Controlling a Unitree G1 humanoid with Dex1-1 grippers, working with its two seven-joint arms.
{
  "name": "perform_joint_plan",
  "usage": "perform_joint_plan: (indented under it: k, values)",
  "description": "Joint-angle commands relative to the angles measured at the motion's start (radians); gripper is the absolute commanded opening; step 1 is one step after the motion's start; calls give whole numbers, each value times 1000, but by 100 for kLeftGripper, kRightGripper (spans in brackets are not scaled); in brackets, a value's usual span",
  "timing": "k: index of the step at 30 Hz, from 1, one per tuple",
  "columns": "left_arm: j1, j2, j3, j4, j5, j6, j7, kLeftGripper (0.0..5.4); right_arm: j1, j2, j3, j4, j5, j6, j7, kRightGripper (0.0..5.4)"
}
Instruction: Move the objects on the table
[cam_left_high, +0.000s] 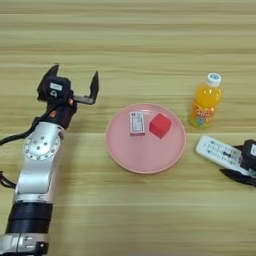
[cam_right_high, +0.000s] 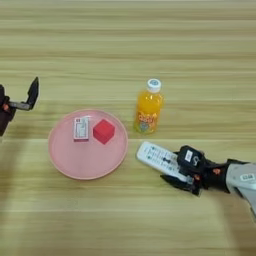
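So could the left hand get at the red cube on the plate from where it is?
Probably yes. The left hand is open and left of the pink plate; only bare table lies between. A small white-and-red box beside the red cube may crowd the grasp.

I'm looking down on a light wooden table (cam_left_high: 130, 40), its plank grain running left to right. A round pink plate (cam_right_high: 80, 160) sits on it. Just right of the plate stands a small orange juice bottle (cam_right_high: 148, 107) — white-capped, upright. A white remote (cam_right_high: 159, 158) lies flat further right, nearer me.
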Motion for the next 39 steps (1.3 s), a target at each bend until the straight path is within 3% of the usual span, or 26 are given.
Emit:
perform_joint_plan:
  k: [1, 4, 13, 14, 27, 33, 39]
  values:
    - [11, -13, 3, 40, 17, -32, 22, 540, -22, 11, 22, 30, -32, 14, -9, 290]
    - [12, -30, 18, 51, -25, -22, 19, 540, -25, 13, 31, 37, -44, 11, -7, 290]
    - [4, -41, 24, 64, -43, -21, 3, 540, -27, 11, 41, 39, -50, 10, -3, 290]
    - [3, -40, 23, 64, -40, -25, 2, 540, -27, 11, 41, 39, -51, 10, -4, 319]
    - [5, -46, 11, 74, -22, -47, 8, 540, -30, 9, 28, 41, -40, 4, -3, 442]
    - [5, -47, 6, 86, -8, -65, 15, 540, -30, 2, -17, 4, -4, 7, -2, 509]
    - [0, -47, 3, 110, -2, -84, 16, 540, -28, -3, -105, -115, 105, 70, 17, 536]
